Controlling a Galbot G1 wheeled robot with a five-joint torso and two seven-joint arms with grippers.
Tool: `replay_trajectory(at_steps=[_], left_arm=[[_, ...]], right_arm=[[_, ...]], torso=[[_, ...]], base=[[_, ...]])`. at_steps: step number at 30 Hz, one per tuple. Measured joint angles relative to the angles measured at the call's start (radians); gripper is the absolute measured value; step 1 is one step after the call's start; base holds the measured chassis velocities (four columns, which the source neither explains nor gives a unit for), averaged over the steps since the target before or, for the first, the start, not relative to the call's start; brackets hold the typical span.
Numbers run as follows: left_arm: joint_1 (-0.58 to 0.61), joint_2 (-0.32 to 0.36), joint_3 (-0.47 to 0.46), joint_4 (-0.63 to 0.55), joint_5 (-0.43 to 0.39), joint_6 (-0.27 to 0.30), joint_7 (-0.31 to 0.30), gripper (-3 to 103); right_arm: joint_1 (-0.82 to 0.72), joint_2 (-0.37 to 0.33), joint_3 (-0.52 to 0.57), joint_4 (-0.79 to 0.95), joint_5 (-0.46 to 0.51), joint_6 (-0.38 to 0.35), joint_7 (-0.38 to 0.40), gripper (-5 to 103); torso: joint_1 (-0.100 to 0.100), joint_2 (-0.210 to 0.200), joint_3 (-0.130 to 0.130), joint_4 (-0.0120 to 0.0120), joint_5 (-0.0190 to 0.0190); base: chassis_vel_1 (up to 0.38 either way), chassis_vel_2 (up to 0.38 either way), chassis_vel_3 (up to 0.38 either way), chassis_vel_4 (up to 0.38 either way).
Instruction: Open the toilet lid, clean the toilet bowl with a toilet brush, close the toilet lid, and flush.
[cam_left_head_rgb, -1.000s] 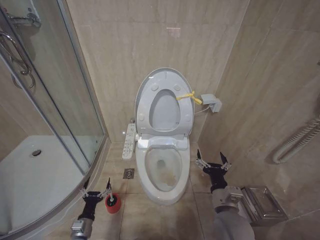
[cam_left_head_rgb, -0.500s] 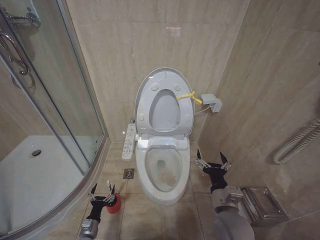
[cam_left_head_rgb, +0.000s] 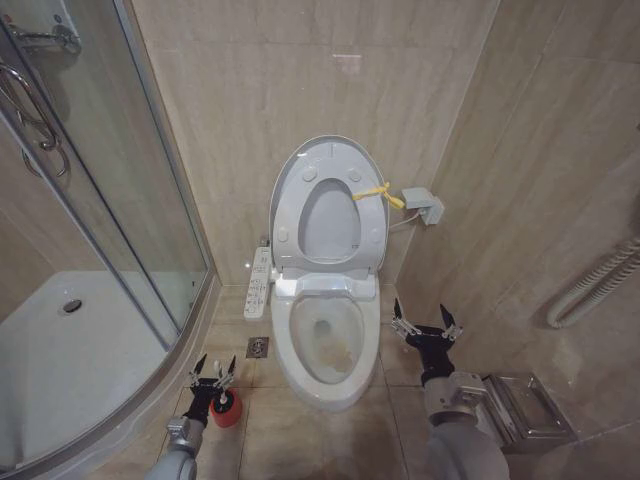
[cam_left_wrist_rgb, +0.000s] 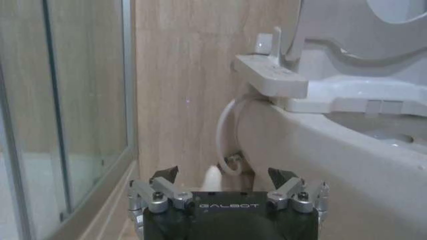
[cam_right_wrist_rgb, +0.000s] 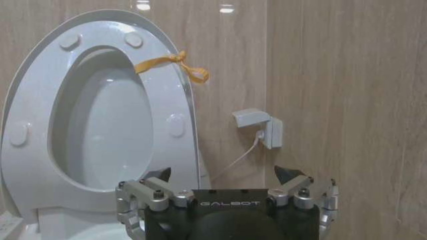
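Note:
The toilet lid (cam_left_head_rgb: 328, 226) stands raised against the wall with the seat ring (cam_left_head_rgb: 287, 215) up in front of it; a yellow strap (cam_left_head_rgb: 380, 193) hangs at its edge. Below lies the open toilet bowl (cam_left_head_rgb: 325, 342). On the floor to the bowl's left stands the red cup (cam_left_head_rgb: 227, 410) of the toilet brush. My left gripper (cam_left_head_rgb: 212, 371) hovers open just above it, and the white brush handle (cam_left_wrist_rgb: 212, 179) pokes up between the fingers, untouched. To the right of the bowl my right gripper (cam_left_head_rgb: 420, 325) is held open and empty, facing the raised toilet lid (cam_right_wrist_rgb: 107, 125).
A curved glass shower enclosure (cam_left_head_rgb: 120, 230) and its white tray (cam_left_head_rgb: 60, 350) fill the left. A control panel (cam_left_head_rgb: 258, 283) juts from the toilet's left side, with a floor drain (cam_left_head_rgb: 257, 347) below. A socket box (cam_left_head_rgb: 422, 205) is on the wall; a metal box (cam_left_head_rgb: 525, 405) is mounted on the wall at right.
My left gripper has moved right and forward until it is over the red cup and the brush handle. The right arm has not moved.

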Motion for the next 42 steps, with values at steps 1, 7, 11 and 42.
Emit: replay_trajectory(at_steps=[1, 7, 11, 42], left_arm=[[0.001, -0.002, 0.0, 0.006, 0.0, 0.0, 0.004, 93], [-0.013, -0.007, -0.007, 0.062, 0.005, 0.0, 0.022, 93], [-0.04, -0.01, -0.016, 0.119, 0.01, -0.005, 0.039, 95], [-0.098, -0.01, -0.065, 0.238, 0.051, -0.048, 0.164, 31]], right_arm=[[0.0, 0.0, 0.0, 0.0, 0.0, 0.0, 0.0, 100], [0.0, 0.0, 0.0, 0.0, 0.0, 0.0, 0.0, 100], [0.0, 0.0, 0.0, 0.0, 0.0, 0.0, 0.0, 100], [0.0, 0.0, 0.0, 0.0, 0.0, 0.0, 0.0, 100]], torso=[[0.0, 0.0, 0.0, 0.0, 0.0], [0.0, 0.0, 0.0, 0.0002, 0.0], [0.0, 0.0, 0.0, 0.0, 0.0], [0.0, 0.0, 0.0, 0.0, 0.0]], base=[[0.0, 0.0, 0.0, 0.0], [0.0, 0.0, 0.0, 0.0], [0.0, 0.0, 0.0, 0.0], [0.0, 0.0, 0.0, 0.0]])
